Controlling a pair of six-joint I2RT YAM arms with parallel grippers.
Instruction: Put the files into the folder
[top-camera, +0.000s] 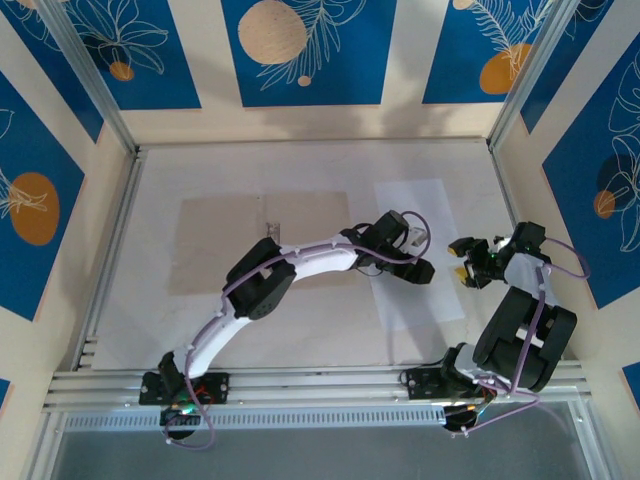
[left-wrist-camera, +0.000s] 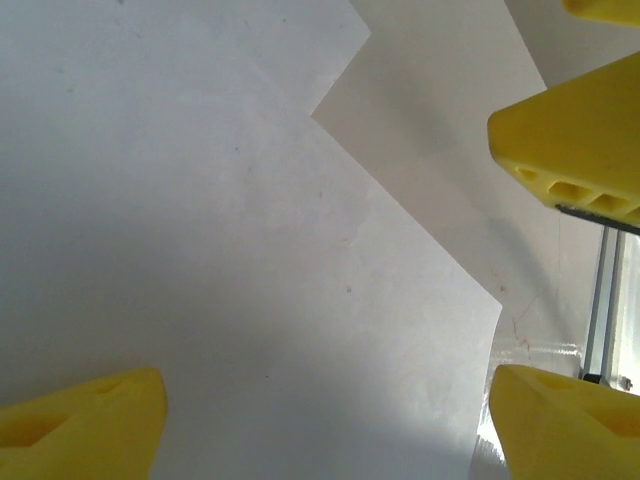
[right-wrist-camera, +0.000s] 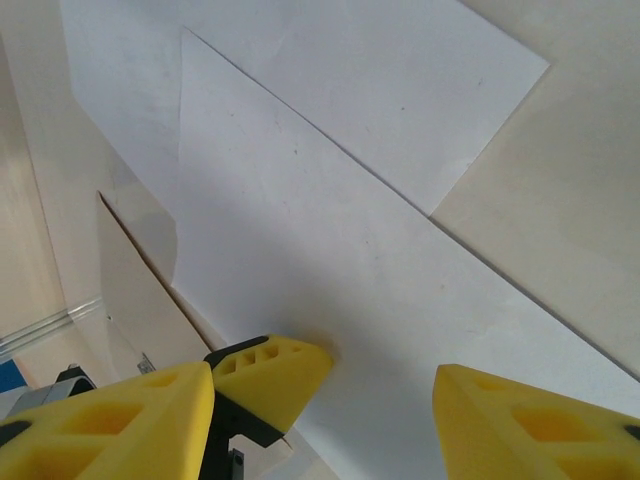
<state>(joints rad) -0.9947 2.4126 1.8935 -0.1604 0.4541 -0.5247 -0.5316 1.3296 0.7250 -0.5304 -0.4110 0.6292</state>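
From above, I see the folder (top-camera: 225, 245) lying open on the table (top-camera: 300, 170), left of the white sheets (top-camera: 435, 215). On the left wrist, the left claw (left-wrist-camera: 322, 390) gapes wide over them, gripping nothing. On the right wrist, the right claw (right-wrist-camera: 325, 385) hangs open above them, empty.

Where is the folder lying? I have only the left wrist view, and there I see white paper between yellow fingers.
Observer: The folder lies open and flat on the table, left of the files, as the top view shows.
Operator: Is a sheet on it?
Observer: No. It is bare of sheets wherever the left arm does not hide it.
Operator: And the right gripper?
Observer: The right gripper hangs open at the right edge of the files.
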